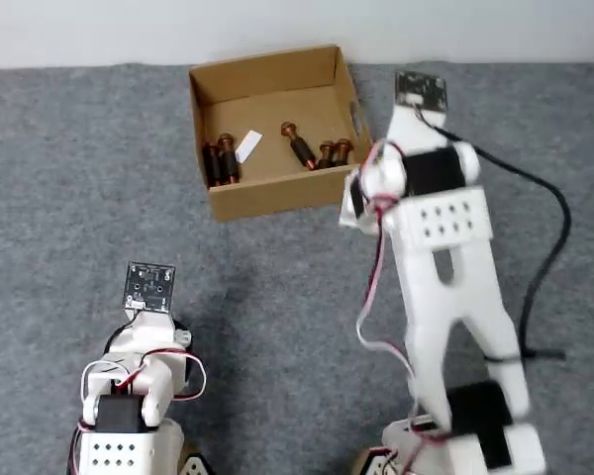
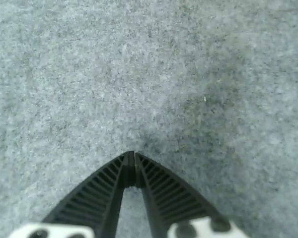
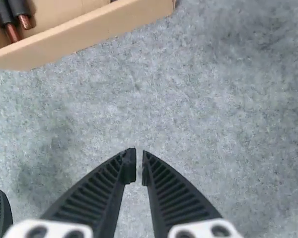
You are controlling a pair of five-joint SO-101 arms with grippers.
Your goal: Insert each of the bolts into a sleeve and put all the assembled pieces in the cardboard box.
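Assembled pieces [image 1: 221, 158]: copper-headed bolts [image 1: 288, 129] seated in black tubular sleeves [image 1: 304, 151], lying flat inside the cardboard box [image 1: 277, 196], some by its left wall, others toward its right, long axes mixed. Box: open-topped, plain brown corrugated board, matte. Right tool [image 3: 137, 166]: ribbed black jaws drawn together, empty, just outside the box's near right corner, the nearer arm. Left tool [image 2: 134, 168]: likewise closed and empty, well apart from the box. Counter [image 1: 277, 317]: grey nubby felt. Loading judged complete or nearly so.

Left arm [image 1: 137, 391]: folded back, low — left gripper [image 2: 131, 163] jaws pressed together.
Right arm [image 1: 441, 247]: stretched forward — right gripper [image 3: 138, 166] jaws closed to a slit.
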